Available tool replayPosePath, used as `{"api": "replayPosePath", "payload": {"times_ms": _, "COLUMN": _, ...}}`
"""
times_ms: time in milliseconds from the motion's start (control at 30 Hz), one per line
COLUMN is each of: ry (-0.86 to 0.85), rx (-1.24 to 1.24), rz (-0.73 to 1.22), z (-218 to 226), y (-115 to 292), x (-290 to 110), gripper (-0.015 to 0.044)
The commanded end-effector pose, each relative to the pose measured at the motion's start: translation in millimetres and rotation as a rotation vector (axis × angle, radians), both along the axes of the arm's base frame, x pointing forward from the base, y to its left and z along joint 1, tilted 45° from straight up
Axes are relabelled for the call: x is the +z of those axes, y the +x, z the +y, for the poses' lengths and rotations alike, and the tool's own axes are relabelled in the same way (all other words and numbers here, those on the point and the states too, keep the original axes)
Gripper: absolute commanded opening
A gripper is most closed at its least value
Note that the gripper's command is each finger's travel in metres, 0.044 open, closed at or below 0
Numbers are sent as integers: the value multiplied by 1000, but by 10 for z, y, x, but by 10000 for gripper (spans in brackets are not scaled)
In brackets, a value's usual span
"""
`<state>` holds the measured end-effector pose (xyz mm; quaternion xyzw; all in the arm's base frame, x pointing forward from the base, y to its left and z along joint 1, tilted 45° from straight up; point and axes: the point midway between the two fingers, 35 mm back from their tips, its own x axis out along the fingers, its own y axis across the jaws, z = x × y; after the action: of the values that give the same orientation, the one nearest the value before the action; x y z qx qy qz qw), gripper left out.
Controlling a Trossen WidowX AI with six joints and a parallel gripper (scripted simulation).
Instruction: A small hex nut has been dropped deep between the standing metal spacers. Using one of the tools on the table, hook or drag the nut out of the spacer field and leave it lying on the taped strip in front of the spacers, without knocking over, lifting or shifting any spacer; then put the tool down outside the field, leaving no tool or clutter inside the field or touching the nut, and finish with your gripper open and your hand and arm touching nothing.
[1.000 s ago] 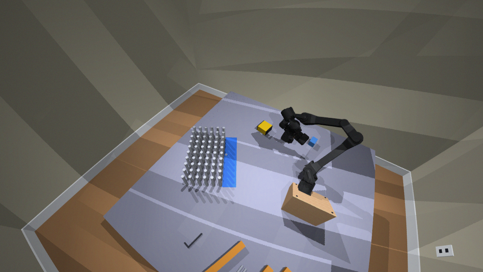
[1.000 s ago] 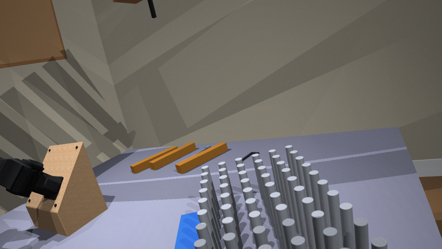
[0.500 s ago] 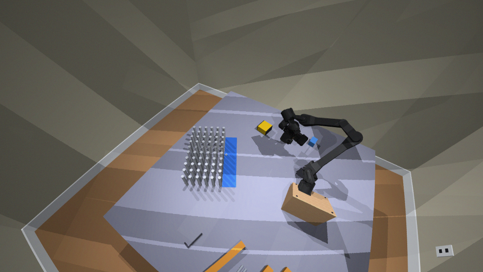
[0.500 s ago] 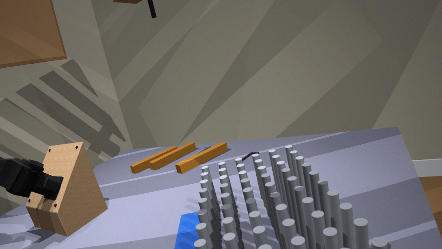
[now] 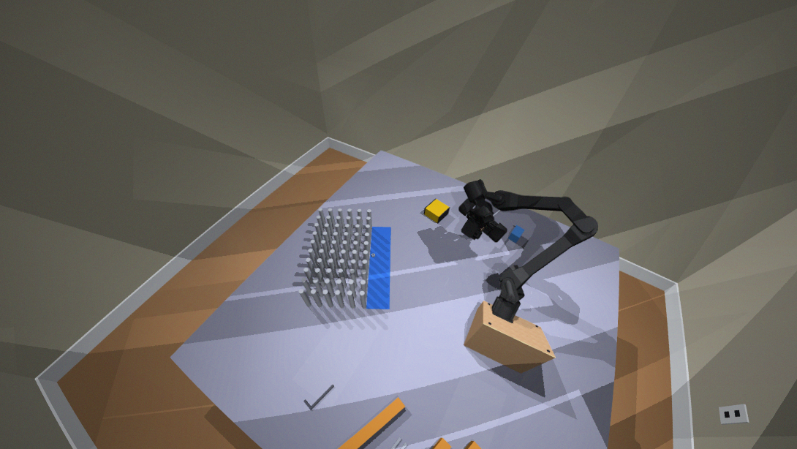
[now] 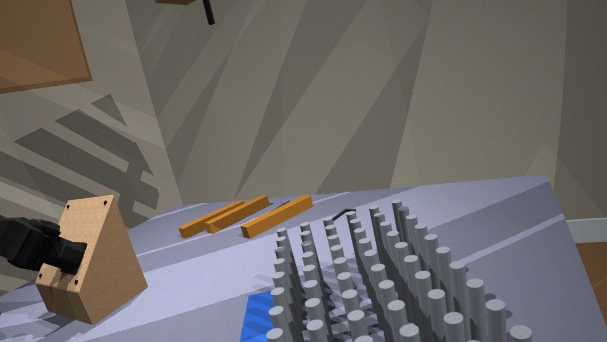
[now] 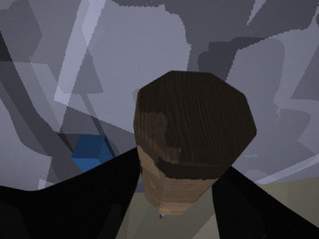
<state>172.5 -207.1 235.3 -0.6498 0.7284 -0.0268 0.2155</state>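
Grey spacers (image 5: 338, 254) (image 6: 386, 284) stand upright in rows. The blue taped strip (image 5: 380, 289) (image 6: 257, 309) lies along their front. The small nut (image 5: 373, 254) shows at the strip's spacer-side edge, close to the front row; whether it touches a spacer I cannot tell. My gripper (image 5: 484, 230) (image 7: 177, 160) is shut on a wooden tool handle (image 7: 191, 125), over the table to the right of the strip in the top view; the exterior view does not show it. The handle's thick end faces the wrist camera. A tiny grey tip shows past its far end; the rest is hidden.
A yellow block (image 5: 436, 209) and a blue block (image 5: 516, 232) (image 7: 91, 150) are on the table on either side of my gripper. A dark L-shaped hook (image 5: 320, 398) (image 6: 342, 213) lies away from the spacers. Orange bars (image 5: 374, 423) (image 6: 278, 216) lie nearby, with thin metal pieces (image 5: 397, 444) among them.
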Motion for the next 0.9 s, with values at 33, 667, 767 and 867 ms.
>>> {"api": "replayPosePath", "payload": {"times_ms": 33, "ry": 2, "rx": 0, "rz": 5, "z": -19, "y": 2, "x": -35, "gripper": 0}}
{"api": "replayPosePath", "payload": {"times_ms": 667, "ry": 6, "rx": 2, "rz": 2, "z": -93, "y": 17, "x": -111, "gripper": 0}}
{"api": "replayPosePath", "payload": {"times_ms": 767, "ry": 7, "rx": 2, "rz": 2, "z": -105, "y": 18, "x": -123, "gripper": 0}}
{"api": "replayPosePath", "payload": {"times_ms": 867, "ry": 7, "rx": 2, "rz": 1, "z": -117, "y": 20, "x": -134, "gripper": 0}}
